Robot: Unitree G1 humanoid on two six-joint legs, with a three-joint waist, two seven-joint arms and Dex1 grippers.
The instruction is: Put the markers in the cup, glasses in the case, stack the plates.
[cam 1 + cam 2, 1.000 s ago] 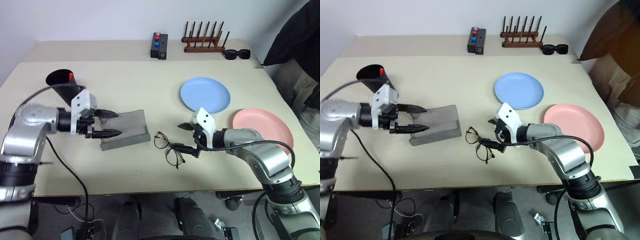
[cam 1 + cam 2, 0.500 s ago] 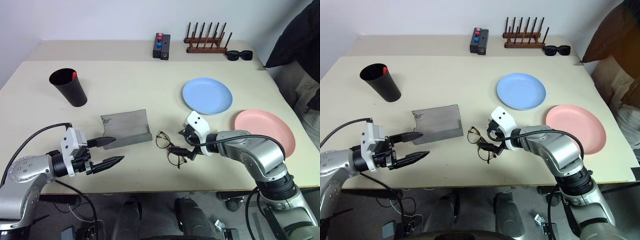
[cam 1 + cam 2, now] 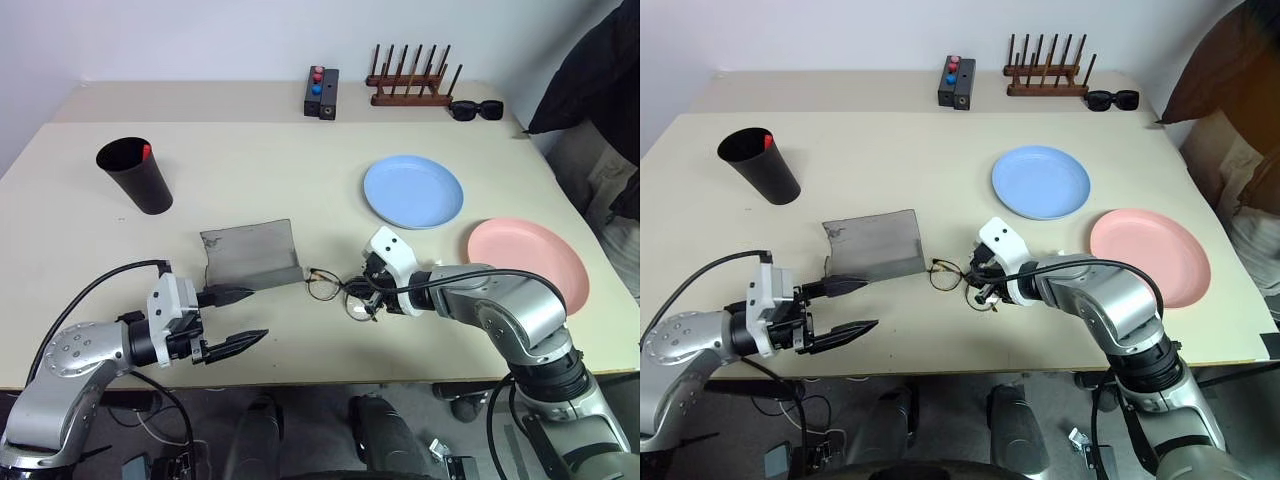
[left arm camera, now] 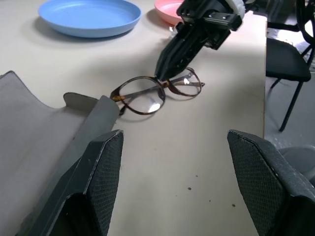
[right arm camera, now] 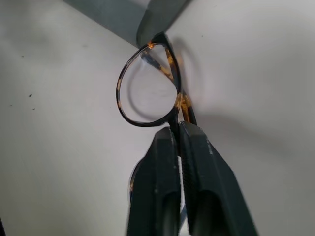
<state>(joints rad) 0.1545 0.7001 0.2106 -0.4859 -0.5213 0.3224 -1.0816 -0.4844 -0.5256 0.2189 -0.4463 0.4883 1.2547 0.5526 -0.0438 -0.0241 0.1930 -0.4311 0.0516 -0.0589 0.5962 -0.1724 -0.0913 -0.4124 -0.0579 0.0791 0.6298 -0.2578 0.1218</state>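
The thin dark-framed glasses (image 3: pixel 333 288) lie on the table just off the right corner of the open grey case (image 3: pixel 250 255). My right gripper (image 5: pixel 176 129) is shut on their bridge, fingers pointing down and to the left. My left gripper (image 3: pixel 252 314) hovers open near the table's front edge, just in front of the case, with nothing between its fingers. The black cup (image 3: pixel 135 175) stands at the far left, and a red marker cap (image 3: pixel 146 151) pokes up at its rim. A light blue plate (image 3: pixel 413 190) and a pink plate (image 3: pixel 527 252) lie side by side on the right.
Along the back edge stand a black box with red and blue buttons (image 3: pixel 321 92), a wooden peg rack (image 3: pixel 410 85) and black sunglasses (image 3: pixel 475 110). A dark garment (image 3: pixel 600 70) hangs past the right edge. A black chair (image 4: pixel 290 54) stands beyond the table.
My right gripper has shut on the glasses, which now sit closer to the case. My left gripper has drawn back from the case toward the front edge, still open.
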